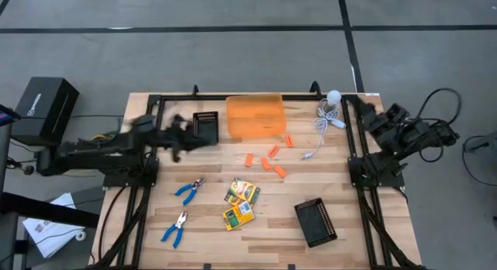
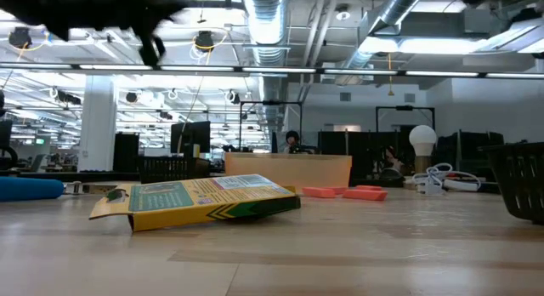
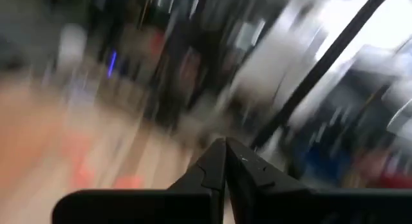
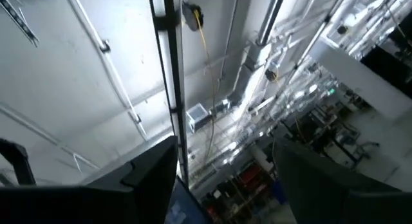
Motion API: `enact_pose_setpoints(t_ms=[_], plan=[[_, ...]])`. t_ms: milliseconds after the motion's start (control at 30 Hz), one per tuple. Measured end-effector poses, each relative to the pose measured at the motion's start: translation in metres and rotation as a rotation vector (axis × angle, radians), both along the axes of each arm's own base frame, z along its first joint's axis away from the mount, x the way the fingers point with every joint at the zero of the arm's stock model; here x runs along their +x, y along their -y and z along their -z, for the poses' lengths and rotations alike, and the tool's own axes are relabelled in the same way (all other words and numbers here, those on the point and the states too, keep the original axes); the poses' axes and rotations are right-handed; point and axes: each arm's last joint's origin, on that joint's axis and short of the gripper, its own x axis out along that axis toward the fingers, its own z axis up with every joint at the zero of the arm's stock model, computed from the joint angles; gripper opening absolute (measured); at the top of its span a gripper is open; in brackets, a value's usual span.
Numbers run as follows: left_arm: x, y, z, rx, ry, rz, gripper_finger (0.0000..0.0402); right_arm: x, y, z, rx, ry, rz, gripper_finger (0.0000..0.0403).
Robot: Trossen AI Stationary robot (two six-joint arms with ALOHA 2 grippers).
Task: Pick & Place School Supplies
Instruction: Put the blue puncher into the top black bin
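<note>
Two blue-handled pliers (image 1: pixel 189 191) and (image 1: pixel 176 228) are lying nearest the front-left corner, with open wood between them and the left edge. Left gripper (image 1: pixel 180 138) is hanging above the left half of the table, its fingers (image 3: pixel 212 166) pressed together on nothing, just beside a black ridged tray (image 1: pixel 206 125) near the back edge. Two yellow-and-green crayon boxes (image 1: pixel 241 193) and (image 1: pixel 238 216) are sitting at mid-table toward the front edge. Orange sticks (image 1: pixel 269 163) are lying scattered just behind them, in front of an orange bin (image 1: pixel 255 116) at the back edge. A second black tray (image 1: pixel 315 222) is resting toward the front-right. A white cable with bulb (image 1: pixel 325 115) is lying at the back-right corner. Right gripper (image 1: pixel 371 115) is waiting folded over the right edge, its fingers (image 4: pixel 154 166) spread apart and pointing at the ceiling.
</note>
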Motion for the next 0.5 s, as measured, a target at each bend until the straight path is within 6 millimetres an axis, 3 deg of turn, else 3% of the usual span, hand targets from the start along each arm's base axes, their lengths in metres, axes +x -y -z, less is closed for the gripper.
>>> enact_pose_setpoints(t_ms=[167, 300, 367, 500], plan=[[0.028, 0.000, 0.019, 0.018, -0.439, 0.190, 0.0003, 0.005, -0.003, -0.022, -0.025, -0.037, -0.009, 0.0244], [0.030, 0.018, 0.044, 0.000, -0.794, 0.368, 0.0003, 0.009, -0.005, -0.031, -0.050, -0.091, -0.018, 0.0244], [0.027, 0.029, 0.051, -0.013, -0.896, 0.432, 0.0003, 0.010, -0.006, -0.034, -0.056, -0.092, -0.028, 0.0244], [0.025, 0.051, 0.049, -0.026, -0.927, 0.489, 0.0003, 0.011, -0.008, -0.036, -0.064, -0.095, -0.047, 0.0244]])
